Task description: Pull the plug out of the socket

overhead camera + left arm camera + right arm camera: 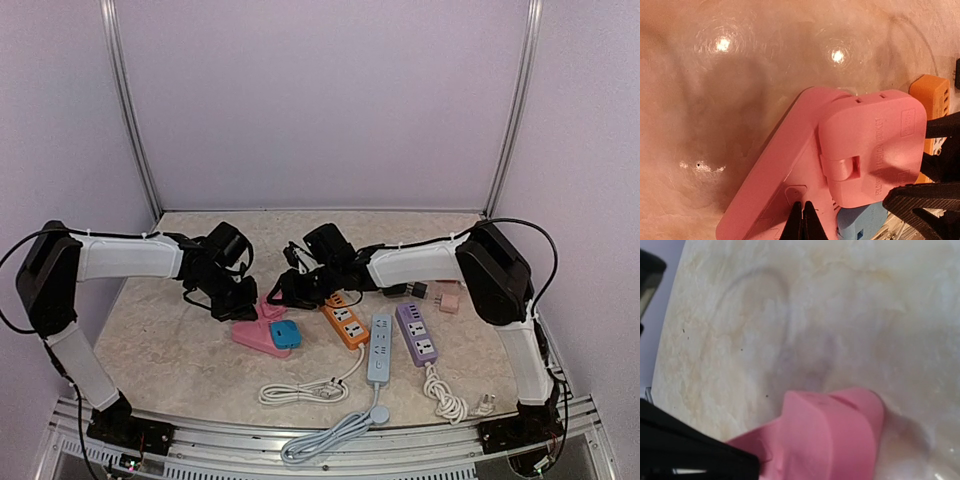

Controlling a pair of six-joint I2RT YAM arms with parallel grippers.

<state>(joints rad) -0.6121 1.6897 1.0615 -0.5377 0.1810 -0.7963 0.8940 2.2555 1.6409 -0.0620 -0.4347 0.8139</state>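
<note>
Pink socket strip [250,337], lying diagonally

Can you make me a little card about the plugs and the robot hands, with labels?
pink plug: sitting in the pink socket strip, not pulled out yet
blue plug: in the same strip, next to the pink plug
left gripper: fingers shut together, tips over the pink socket strip
right gripper: fingers on either side of the pink plug; can't tell if it is squeezing
other strips: orange strip, white strip and purple strip, lying to the right
</note>
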